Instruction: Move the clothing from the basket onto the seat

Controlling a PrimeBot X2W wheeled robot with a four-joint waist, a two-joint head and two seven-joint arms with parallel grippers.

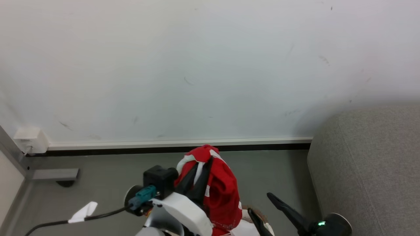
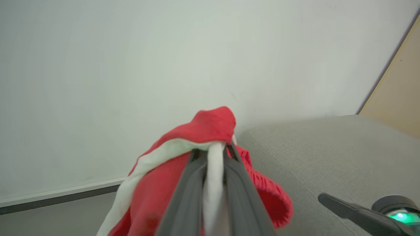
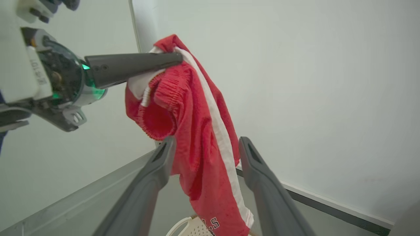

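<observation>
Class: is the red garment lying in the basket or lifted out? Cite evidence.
Lifted: the left gripper, shut on the garment, holds it hanging above the basket. Whether its hem clears it, cannot tell.

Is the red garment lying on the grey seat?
No, the garment hangs from the shut jaws of the left gripper, apart from the seat.

head: high, facing forward-down at wall (image 1: 197, 65), floor (image 1: 108, 177), seat (image 1: 370, 164) edge | left wrist: tight behind clothing (image 2: 210, 124), toward seat | right wrist: to the side, near, looking across at clothing | shared: clothing, wall
</observation>
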